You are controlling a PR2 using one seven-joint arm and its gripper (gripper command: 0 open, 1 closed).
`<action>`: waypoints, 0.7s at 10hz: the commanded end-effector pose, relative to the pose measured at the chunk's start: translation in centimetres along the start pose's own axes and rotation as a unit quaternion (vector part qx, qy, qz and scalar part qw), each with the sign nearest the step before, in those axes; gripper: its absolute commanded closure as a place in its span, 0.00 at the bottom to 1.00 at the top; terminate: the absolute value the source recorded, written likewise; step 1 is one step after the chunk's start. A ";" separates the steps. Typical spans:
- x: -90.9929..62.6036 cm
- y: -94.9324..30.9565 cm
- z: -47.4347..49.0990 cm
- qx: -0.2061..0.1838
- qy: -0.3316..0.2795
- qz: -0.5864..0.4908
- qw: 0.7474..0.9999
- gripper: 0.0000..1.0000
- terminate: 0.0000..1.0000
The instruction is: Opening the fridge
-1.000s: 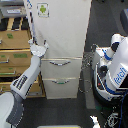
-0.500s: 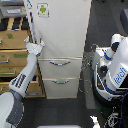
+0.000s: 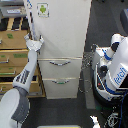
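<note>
Gripper (image 3: 34, 43) at fridge (image 3: 62, 35) edge — jaws unclear.

One arm extended from lower left of exterior view, forearm angled upward. End effector (image 3: 34, 43) raised at arm's tip, wrist roughly straight (finger opening not resolvable at this resolution).
</note>
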 end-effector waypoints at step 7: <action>0.3 -1.2 -0.8 -0.078 0.018 -0.036 0.996 1.00 0.00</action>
